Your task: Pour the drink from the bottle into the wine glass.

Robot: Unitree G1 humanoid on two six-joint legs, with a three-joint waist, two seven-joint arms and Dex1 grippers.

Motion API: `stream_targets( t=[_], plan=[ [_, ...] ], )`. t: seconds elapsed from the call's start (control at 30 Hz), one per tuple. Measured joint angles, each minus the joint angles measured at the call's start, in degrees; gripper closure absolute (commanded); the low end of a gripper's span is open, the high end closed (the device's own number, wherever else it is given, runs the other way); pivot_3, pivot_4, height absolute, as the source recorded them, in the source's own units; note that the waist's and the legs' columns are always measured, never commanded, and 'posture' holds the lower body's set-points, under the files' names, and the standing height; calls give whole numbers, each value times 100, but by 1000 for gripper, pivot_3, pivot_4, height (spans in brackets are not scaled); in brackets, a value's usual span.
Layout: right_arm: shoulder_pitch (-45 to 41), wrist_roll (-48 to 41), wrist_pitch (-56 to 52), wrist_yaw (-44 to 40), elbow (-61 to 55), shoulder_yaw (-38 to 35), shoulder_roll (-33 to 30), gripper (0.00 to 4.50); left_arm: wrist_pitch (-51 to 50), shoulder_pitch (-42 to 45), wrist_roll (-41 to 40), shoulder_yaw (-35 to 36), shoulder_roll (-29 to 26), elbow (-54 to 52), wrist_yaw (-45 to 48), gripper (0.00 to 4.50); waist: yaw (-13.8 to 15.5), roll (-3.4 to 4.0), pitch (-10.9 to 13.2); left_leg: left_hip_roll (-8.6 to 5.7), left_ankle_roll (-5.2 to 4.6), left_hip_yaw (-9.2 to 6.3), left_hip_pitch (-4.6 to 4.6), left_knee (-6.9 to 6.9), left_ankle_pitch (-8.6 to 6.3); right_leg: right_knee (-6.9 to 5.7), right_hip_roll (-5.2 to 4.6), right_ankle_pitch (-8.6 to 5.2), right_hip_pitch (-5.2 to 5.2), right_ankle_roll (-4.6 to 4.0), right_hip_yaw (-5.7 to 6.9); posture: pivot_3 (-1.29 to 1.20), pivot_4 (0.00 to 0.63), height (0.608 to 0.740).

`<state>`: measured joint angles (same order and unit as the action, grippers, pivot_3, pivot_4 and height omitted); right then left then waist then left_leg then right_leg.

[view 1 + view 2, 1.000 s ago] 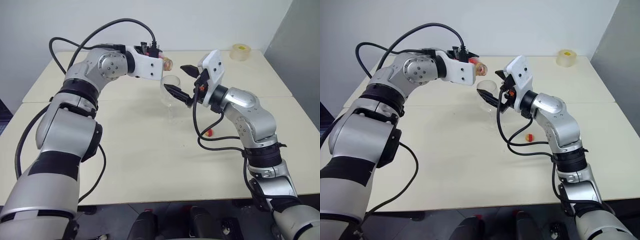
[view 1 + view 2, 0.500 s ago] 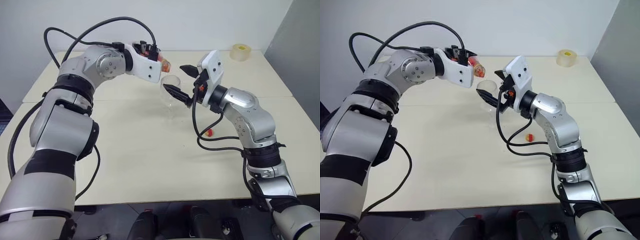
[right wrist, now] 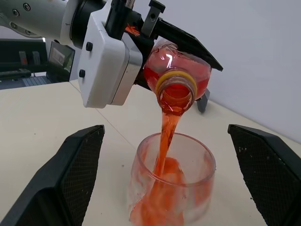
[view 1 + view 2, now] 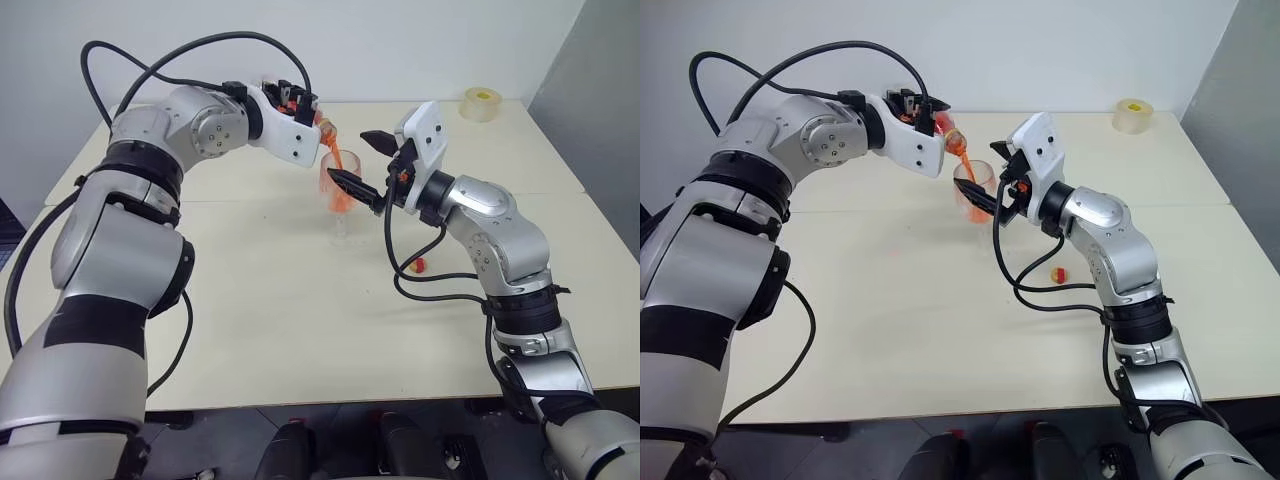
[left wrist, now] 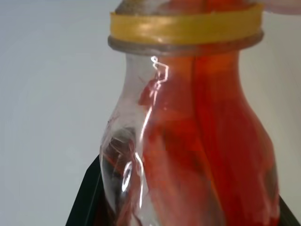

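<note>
left gripper [image 3: 141, 52]: clamped on tilted clear plastic bottle [image 3: 176, 75] | red drink [image 3: 165, 136] streaming into clear stemmed wine glass [image 3: 171, 183] at its 6 o'clock | right gripper [image 4: 366, 160]: fingers wide, flanking glass, gripping nothing

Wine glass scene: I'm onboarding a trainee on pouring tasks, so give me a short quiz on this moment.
1. True or false: the drink is streaming from the bottle into the wine glass.
2. Which pincer holds the bottle? A) left B) right C) neither
3. Fill in: the right pincer stands ____ beside the glass, its fingers apart on either side.

Key: 1 true. 2 A, the left pincer is shut on the tipped bottle. 3 open. Extra: a small red and yellow cap lies on the table, and a tape roll sits at the far corner.
</note>
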<state>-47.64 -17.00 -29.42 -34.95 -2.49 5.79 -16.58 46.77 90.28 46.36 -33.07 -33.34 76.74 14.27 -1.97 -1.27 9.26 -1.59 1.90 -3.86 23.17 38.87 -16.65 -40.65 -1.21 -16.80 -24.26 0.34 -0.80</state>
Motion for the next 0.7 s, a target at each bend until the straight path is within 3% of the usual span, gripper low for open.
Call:
stream_targets(
  t=[0.7],
  plan=[
    [0, 1, 31, -11, 15, 1, 16, 0, 20, 122, 226, -121, -34, 14, -184, 2739, 0, 0, 0, 0, 0, 3, 0, 1, 0, -4, 0, 0, -2, 0, -1, 0, 150, 740]
  ],
)
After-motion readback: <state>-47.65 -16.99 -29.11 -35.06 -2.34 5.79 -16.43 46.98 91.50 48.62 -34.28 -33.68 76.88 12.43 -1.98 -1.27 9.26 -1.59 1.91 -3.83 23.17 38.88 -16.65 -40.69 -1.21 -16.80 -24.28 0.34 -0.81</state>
